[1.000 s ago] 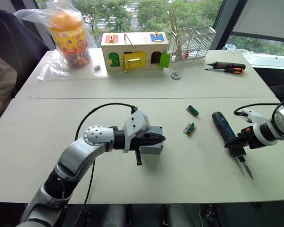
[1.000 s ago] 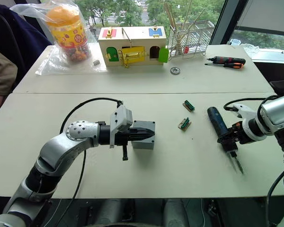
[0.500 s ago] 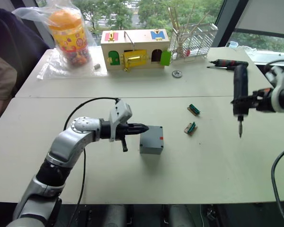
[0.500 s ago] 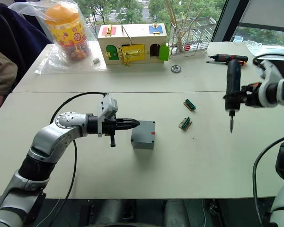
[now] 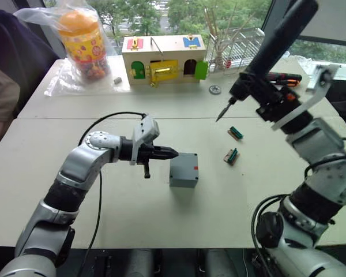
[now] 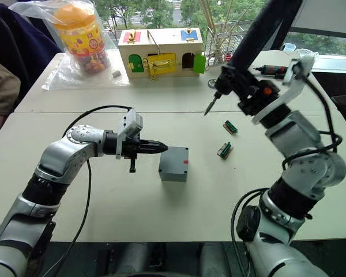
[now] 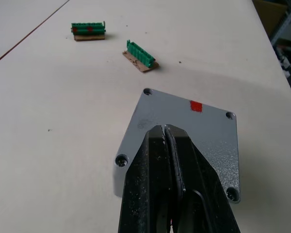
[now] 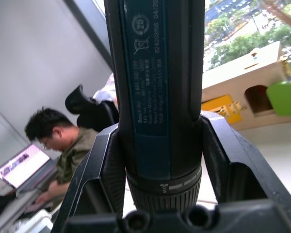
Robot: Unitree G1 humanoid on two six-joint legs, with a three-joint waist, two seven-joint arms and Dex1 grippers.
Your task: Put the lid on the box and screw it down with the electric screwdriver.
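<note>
Box (image 5: 183, 170) lidded on worktop (image 5: 161, 219), left pincer (image 5: 172, 153) closed beside it, right pincer (image 5: 259, 95) gripping raised electric screwdriver (image 5: 277, 40).

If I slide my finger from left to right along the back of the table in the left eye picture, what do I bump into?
Candy jar in a plastic bag → wooden box with coloured doors → wire rack → orange-and-black hand screwdriver.
</note>
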